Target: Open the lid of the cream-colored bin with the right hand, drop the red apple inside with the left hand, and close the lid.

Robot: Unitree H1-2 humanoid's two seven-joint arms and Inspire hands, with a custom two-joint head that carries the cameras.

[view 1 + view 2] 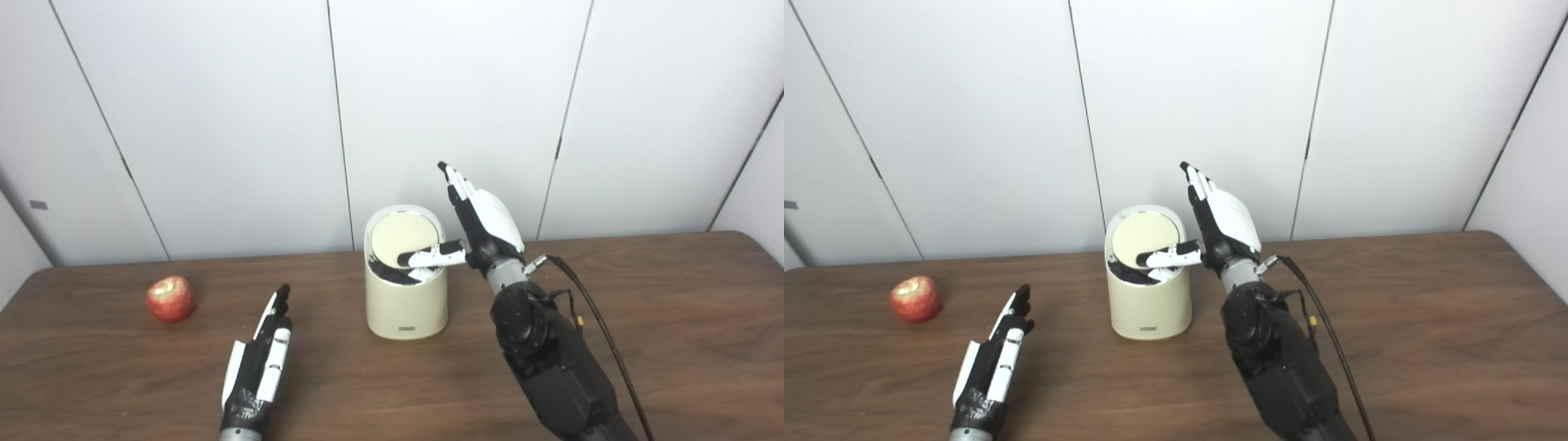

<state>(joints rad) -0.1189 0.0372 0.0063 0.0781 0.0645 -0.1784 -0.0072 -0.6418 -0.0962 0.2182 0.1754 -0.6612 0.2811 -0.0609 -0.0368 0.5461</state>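
Note:
The cream-colored bin (405,306) stands mid-table. Its round lid (404,237) is shut, with a dark band at the front of the rim. My right hand (484,223) is raised beside the bin's right side, fingers up and close together, with the thumb (432,255) reaching over the lid's front edge. The red apple (171,298) sits on the table at the far left. My left hand (260,361) is held open above the table, right of the apple and left of the bin, holding nothing.
The brown wooden table (674,318) runs wall to wall, with white wall panels behind it. A black cable (603,334) runs along my right forearm. The table's far right corner (744,236) is rounded.

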